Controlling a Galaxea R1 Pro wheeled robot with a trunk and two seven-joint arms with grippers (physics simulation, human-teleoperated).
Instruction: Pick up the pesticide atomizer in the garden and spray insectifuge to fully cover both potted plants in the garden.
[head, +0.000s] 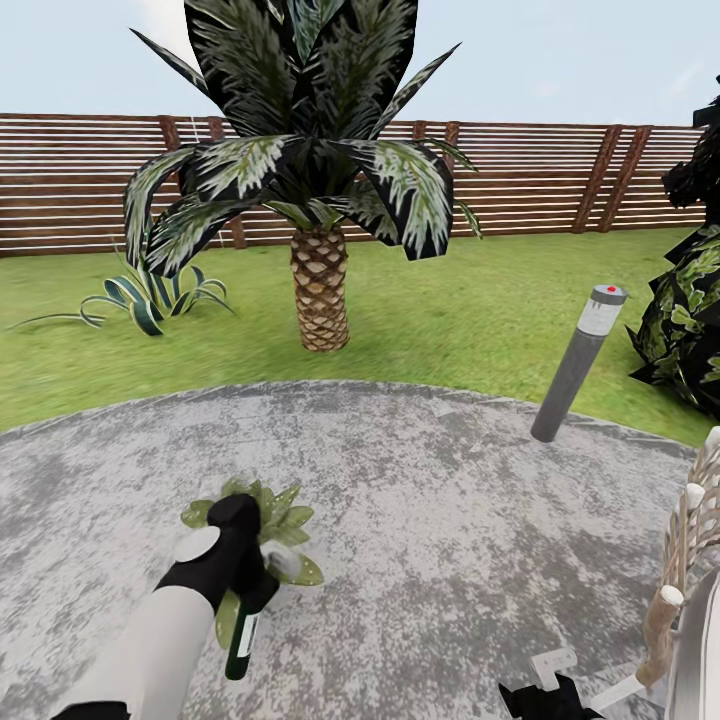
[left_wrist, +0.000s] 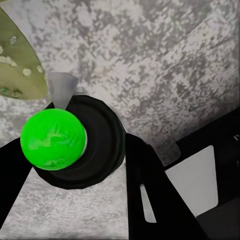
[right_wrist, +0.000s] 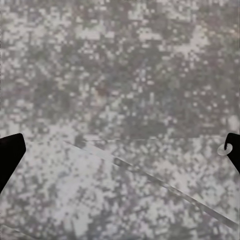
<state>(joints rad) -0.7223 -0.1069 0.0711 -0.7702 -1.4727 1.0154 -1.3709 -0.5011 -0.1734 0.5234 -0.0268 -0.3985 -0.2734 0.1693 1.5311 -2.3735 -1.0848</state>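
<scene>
My left gripper (head: 243, 575) is shut on the pesticide atomizer (head: 242, 632), a slim dark green bottle with a white label that hangs below the fingers. In the left wrist view the atomizer's bright green top (left_wrist: 52, 140) and black body sit between my dark fingers (left_wrist: 150, 190). The gripper hovers right over a potted plant (head: 275, 512), a small rosette of pale green leaves on the grey patio (head: 420, 500); one leaf (left_wrist: 15, 65) shows close by. My right gripper (head: 545, 698) is low at the front, open (right_wrist: 120, 152) over bare paving.
A palm (head: 320, 290) stands on the lawn behind the patio, a striped agave clump (head: 150, 295) to its left. A grey bollard light (head: 580, 365) leans at the patio's right edge. Dark bush (head: 690, 320) and a pale wicker piece (head: 685, 560) at right. Brown slatted fence (head: 560, 180) behind.
</scene>
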